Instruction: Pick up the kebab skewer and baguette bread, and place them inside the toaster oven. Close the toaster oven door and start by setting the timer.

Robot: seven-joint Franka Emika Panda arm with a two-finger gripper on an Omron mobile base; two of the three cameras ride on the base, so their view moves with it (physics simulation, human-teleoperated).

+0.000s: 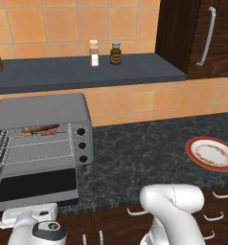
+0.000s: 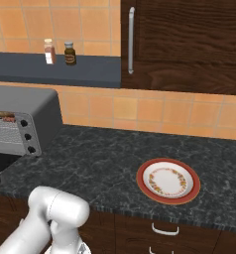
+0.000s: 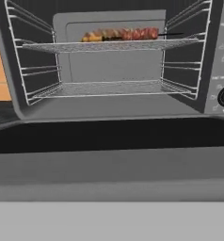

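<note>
The toaster oven stands at the counter's left end with its door folded down flat. On its upper wire rack lie the baguette bread and, just in front of it, the kebab skewer. The hand view looks straight into the cavity. There the skewer's reddish chunks and the golden baguette rest on the top rack, and the dark glass door lies below. My gripper hovers low, just in front of the door's front edge. Its fingers are hidden, and nothing shows in its grasp.
Three dark knobs run down the oven's right panel. A red-rimmed plate sits on the dark counter at the right. Two spice jars stand on the shelf above. A dark cabinet with a handle rises at the back right.
</note>
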